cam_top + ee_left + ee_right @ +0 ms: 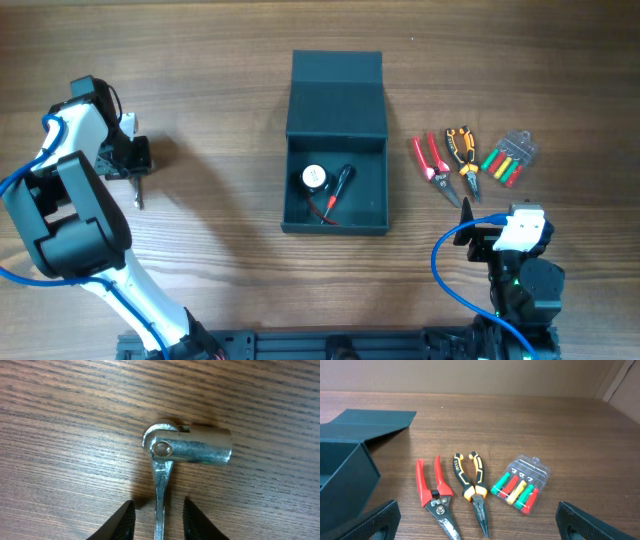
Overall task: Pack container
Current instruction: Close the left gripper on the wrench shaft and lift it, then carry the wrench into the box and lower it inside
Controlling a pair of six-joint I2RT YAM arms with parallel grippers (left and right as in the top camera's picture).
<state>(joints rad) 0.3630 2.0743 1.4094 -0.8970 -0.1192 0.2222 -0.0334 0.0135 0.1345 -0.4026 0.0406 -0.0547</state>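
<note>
Closest in the left wrist view, the left gripper point(158, 521) shows two black fingertips point(121, 522) set narrowly either side of a metal wrench point(187, 450), small gaps showing, on a wooden table point(60, 420). In the right wrist view, the right gripper point(479, 527) has its jaws spread wide and holds nothing; beyond it lie red cutters point(434, 492), orange-and-black pliers point(470, 485) and a clear pack of coloured bits point(522, 485), with the open box point(345, 460) at left. From overhead, the box sits mid-table between the arms, lid laid back, holding a white disc point(314, 178) and a black-and-red tool point(338, 190).
</note>
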